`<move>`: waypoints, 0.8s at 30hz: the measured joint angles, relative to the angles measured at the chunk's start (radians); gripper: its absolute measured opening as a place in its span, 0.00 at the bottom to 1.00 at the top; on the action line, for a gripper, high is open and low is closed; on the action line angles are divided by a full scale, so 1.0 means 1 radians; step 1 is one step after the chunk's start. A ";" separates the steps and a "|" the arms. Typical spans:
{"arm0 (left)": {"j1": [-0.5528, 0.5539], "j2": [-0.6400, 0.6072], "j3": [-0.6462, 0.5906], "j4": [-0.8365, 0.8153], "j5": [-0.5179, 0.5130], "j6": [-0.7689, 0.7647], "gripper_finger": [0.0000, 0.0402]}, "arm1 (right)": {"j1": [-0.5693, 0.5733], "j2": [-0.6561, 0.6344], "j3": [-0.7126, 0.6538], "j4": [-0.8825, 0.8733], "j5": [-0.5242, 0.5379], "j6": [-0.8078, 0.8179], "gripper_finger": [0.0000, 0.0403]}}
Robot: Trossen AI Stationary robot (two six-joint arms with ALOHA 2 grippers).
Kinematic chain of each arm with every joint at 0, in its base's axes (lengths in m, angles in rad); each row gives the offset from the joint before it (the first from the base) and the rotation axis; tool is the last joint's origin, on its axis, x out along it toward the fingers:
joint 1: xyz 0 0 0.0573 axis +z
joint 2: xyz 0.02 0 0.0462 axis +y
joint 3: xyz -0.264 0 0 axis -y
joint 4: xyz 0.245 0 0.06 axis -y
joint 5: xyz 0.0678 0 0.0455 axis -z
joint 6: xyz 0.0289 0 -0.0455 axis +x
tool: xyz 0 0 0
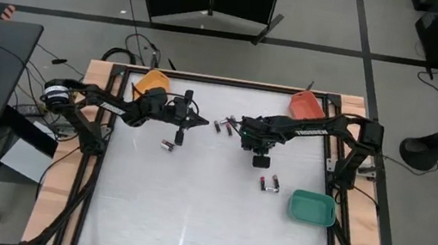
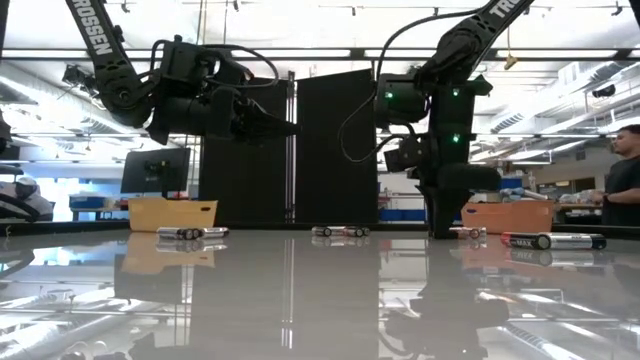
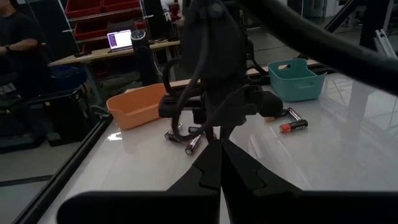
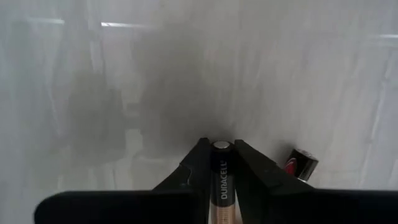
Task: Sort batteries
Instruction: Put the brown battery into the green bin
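Batteries lie in small groups on the white table: a pair [image 1: 168, 144] near my left gripper, a cluster [image 1: 223, 127] mid-table, and two [image 1: 269, 183] toward the near right. My left gripper [image 1: 199, 121] hovers shut and empty above the table, pointing level toward the right [image 3: 219, 149]. My right gripper [image 1: 262, 157] points down at the table beside the cluster, shut on a black and copper battery [image 4: 222, 177]. Another loose battery [image 4: 301, 163] lies just beside it. My right gripper pinches the battery between its two fingers [image 4: 196, 165], coming from above and pointing down. The battery lies flat, crosswise to the fingers, level with the fingertips and close to the table. Whether it touches the table I cannot tell.
An orange tray [image 1: 153, 83] sits at the far left corner, a red-orange tray [image 1: 306, 106] at the far right, and a green tray [image 1: 312, 209] near the right edge. More batteries [image 2: 555, 240] show in the low view. A person [image 2: 625, 175] stands beyond the table.
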 joint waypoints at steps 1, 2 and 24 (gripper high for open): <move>0.000 0.000 0.000 0.000 0.000 0.000 0.03 | 0.007 -0.001 0.007 -0.011 0.000 0.003 0.14; 0.000 0.000 0.000 0.000 0.000 0.000 0.03 | 0.016 -0.002 0.018 -0.024 -0.001 0.012 0.14; 0.000 0.000 0.000 0.000 -0.021 -0.009 0.03 | 0.538 -0.162 0.267 -0.555 -0.091 1.061 0.14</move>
